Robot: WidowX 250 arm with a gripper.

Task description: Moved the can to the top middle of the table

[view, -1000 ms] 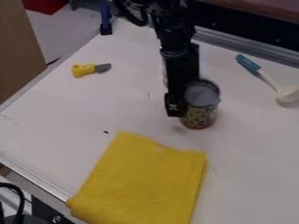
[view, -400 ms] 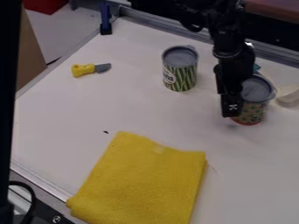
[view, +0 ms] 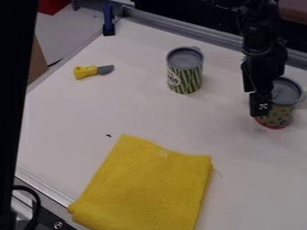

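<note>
Fingers [view: 260,104] of the black two-finger gripper: we judge them open at the patterned can with a grey lid and orange-red base [view: 278,116]. One finger lies against the can's left side; the other we cannot make out. Can near upright, at the right of the counter [view: 132,112]. We cannot tell whether its base touches down.

We take this as the can to be moved. A hold on the side suits it: the wall gives a firm place to press, and an upright can should set down flat. Its place is well right of the top middle, yet we judge the carry done; next the hand wants to move off and leave it here.

Second can, green-striped with a grey lid [view: 186,74], stands upright near the top middle. A low pass could knock it.

Surface: white, with a small dark mark [view: 108,135]. Folded yellow cloth [view: 146,184] lies flat at the near side, away from the likely path. Toy knife with yellow handle and grey blade [view: 93,71] lies at upper left. Grey metal rail [view: 180,29] borders the far edge.

Room: red object [view: 53,5] and pale floor [view: 72,27] beyond the left corner; black cable [view: 33,197] at lower left.
</note>
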